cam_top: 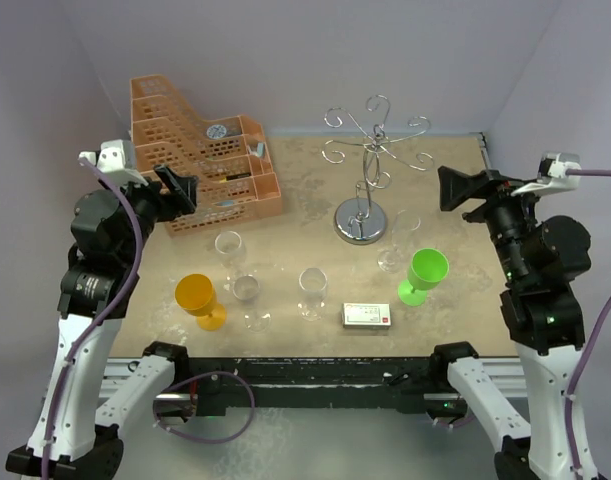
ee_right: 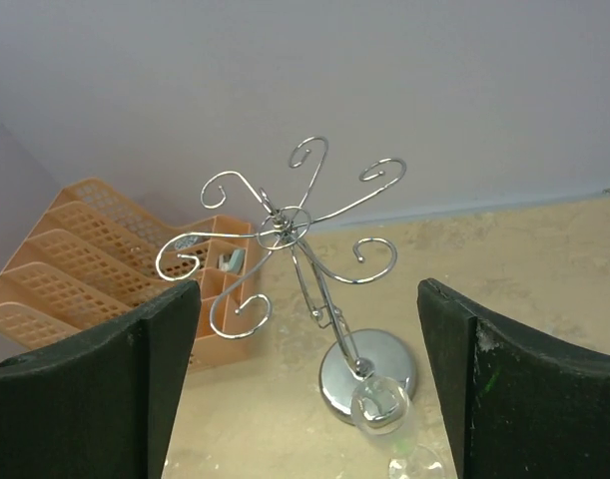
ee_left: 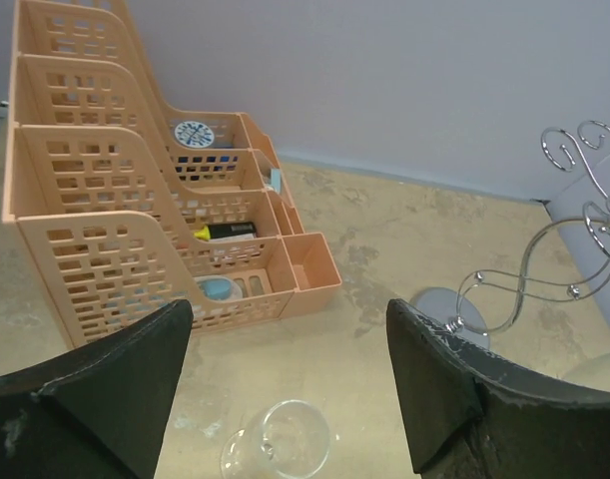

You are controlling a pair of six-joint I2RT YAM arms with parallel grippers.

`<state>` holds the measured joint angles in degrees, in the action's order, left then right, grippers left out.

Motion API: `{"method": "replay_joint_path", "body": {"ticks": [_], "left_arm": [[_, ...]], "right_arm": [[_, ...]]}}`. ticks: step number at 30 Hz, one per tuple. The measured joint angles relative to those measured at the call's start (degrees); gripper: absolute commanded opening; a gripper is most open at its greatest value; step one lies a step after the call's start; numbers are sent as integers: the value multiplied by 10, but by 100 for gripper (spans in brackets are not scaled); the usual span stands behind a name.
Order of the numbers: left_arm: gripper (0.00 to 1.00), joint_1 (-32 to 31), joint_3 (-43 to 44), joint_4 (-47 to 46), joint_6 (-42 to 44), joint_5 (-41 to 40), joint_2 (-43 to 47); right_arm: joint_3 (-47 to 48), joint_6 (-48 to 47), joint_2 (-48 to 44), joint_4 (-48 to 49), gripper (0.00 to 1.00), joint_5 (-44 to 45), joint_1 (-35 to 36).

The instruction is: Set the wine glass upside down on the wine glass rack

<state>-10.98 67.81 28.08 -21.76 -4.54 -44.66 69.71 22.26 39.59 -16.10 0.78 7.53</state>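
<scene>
Top external view: the rack [cam_top: 362,222] stands on its round base at the back middle of the table [cam_top: 455,300], its scroll arms spread above the post. 4 clear glasses stand bowl-up on the table, all apart from the rack's arms. The right glass [cam_top: 390,257] is just beside the base, on its front right. The left glass [cam_top: 230,246] is in front of the basket [cam_top: 200,165]. A third glass [cam_top: 247,291] and a fourth glass [cam_top: 313,284] stand nearer the front edge. An orange cup [cam_top: 197,297] is at front left, a green cup [cam_top: 426,272] at front right, and a small box [cam_top: 367,316] lies between them near the edge.

The left gripper [cam_top: 175,190] hangs above the basket's front corner, and the right gripper [cam_top: 463,188] is out to the right of the rack, well apart from it. Both point inward.

Left wrist view: the jaws are spread wide with nothing in them. The left glass [ee_left: 280,442] shows low between the fingers [ee_left: 105,389], with the basket [ee_left: 135,200] beyond and the rack [ee_left: 544,284] at the right.

Right wrist view: the jaws are also spread and hold nothing. The rack [ee_right: 285,228] sits between the fingers [ee_right: 524,389], and the right glass [ee_right: 379,405] is in front of its base
</scene>
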Motion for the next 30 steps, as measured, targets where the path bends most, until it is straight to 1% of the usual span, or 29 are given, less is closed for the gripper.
{"method": "replay_joint_path", "body": {"ticks": [5, 11, 16, 17, 18, 20, 24, 26, 28, 30], "left_arm": [[78, 21, -27, -41, -23, 63, -3], [82, 31, -53, -94, -52, 121, 14], [82, 35, -58, -127, -63, 166, 16], [82, 35, -58, -130, -63, 175, 14], [82, 35, -58, -134, -64, 186, 10], [82, 35, -58, -139, -68, 215, -4], [79, 35, -58, -139, -81, 273, -44], [79, 35, -58, -137, -97, 301, -78], [77, 31, -58, -135, -105, 305, -88], [75, 9, -58, -130, -111, 292, -96]], "right_arm": [[0, 3, 17, 11, 99, -21, 3], [0, 20, 41, 16, 99, -82, 5], [-16, 31, 43, 28, 95, -126, 7], [-21, 33, 43, 28, 93, -135, 7], [-24, 33, 43, 27, 89, -140, 7], [-25, 33, 48, 21, 84, -154, 7], [-18, 30, 78, -3, 82, -182, 7], [-18, 27, 92, -20, 80, -187, 8], [-18, 26, 106, -34, 77, -188, 8], [-21, 26, 117, -43, 76, -196, 8]]}}
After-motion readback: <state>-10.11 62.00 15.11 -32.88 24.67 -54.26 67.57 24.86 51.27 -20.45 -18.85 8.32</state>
